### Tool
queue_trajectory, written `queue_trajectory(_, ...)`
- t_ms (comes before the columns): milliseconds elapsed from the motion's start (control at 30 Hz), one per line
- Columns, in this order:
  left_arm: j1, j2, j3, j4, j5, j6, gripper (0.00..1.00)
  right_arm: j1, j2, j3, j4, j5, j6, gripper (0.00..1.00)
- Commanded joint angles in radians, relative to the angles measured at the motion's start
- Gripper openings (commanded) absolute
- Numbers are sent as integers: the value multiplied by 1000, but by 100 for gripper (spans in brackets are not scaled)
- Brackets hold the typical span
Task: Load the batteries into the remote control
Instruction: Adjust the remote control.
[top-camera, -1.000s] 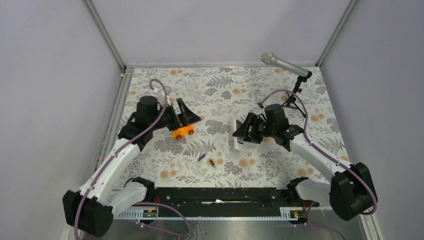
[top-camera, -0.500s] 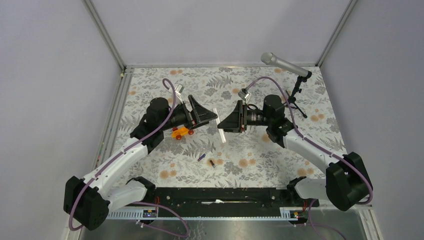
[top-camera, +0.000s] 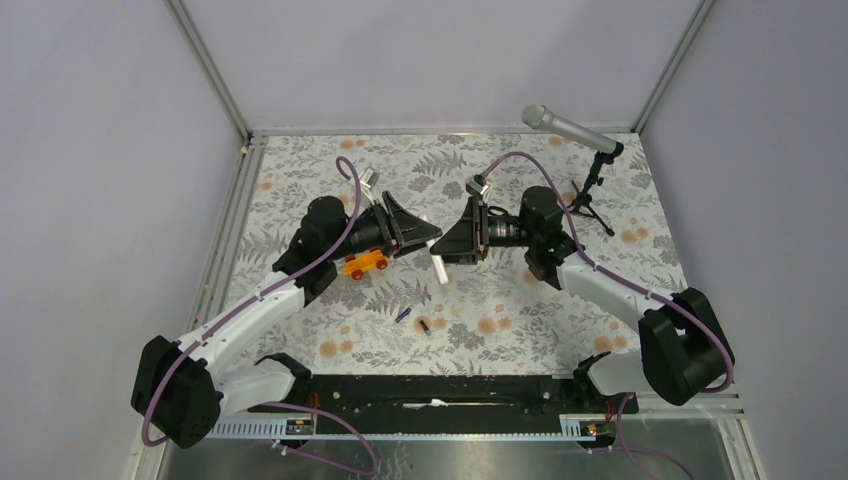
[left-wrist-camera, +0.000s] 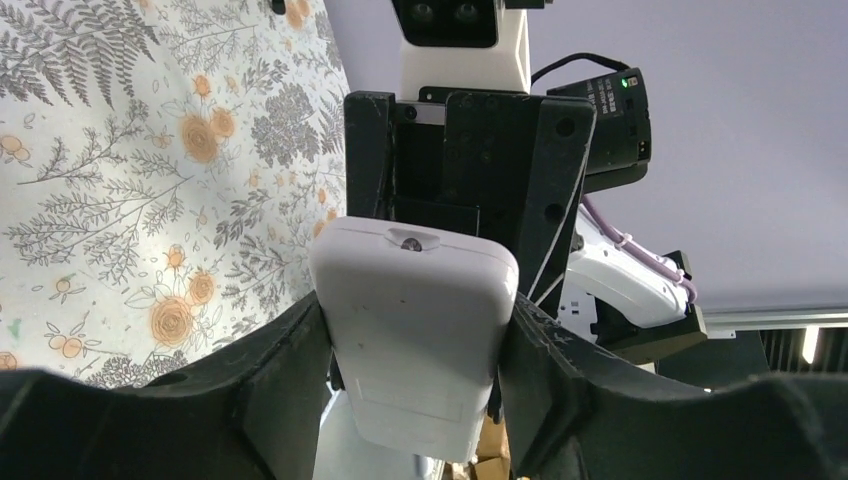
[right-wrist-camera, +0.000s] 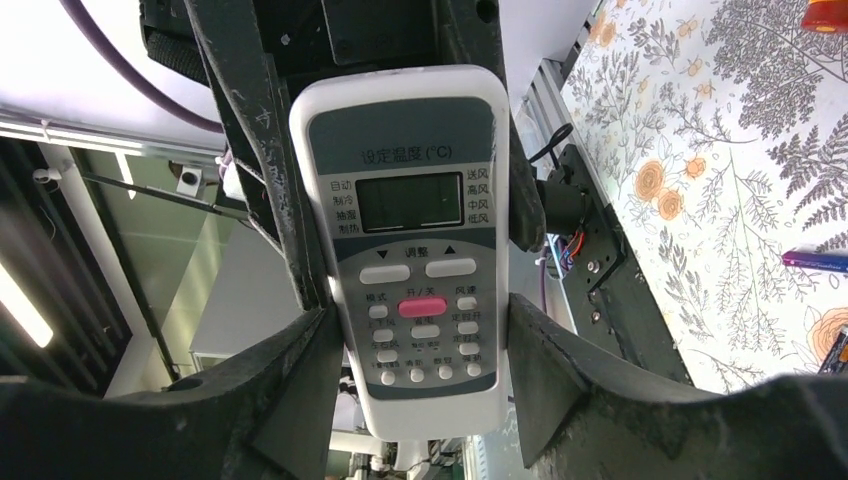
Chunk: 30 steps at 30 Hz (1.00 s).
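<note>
Left gripper (left-wrist-camera: 415, 322) and right gripper (right-wrist-camera: 422, 318) both clamp the remote control (right-wrist-camera: 410, 205) — mid-air between them.

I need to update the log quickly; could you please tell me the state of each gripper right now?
Left gripper: closed on the remote control, gripping its two sides.
Right gripper: closed on the same remote control.

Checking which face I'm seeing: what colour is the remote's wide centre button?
Pinkish red: the button on the remote control, clearest in right wrist view.

orange toy car (top-camera: 365, 263), microphone (top-camera: 560, 127), floral table (top-camera: 500, 172)
</note>
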<state>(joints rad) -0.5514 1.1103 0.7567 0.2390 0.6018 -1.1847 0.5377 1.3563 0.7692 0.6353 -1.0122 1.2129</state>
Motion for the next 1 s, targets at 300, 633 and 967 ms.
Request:
queue_trajectory(300, -2, 14, 191, -477, -289, 74, 35, 16, -76, 172, -577, 259, -520, 100)
queue_trajectory(633, -2, 96, 320, -702, -397, 16, 35, 228, -175, 156, -647, 785, -675, 83)
queue_trajectory(967, -2, 121, 301, -705, -374, -61, 36, 258, -93, 143, -527, 827, -679, 62)
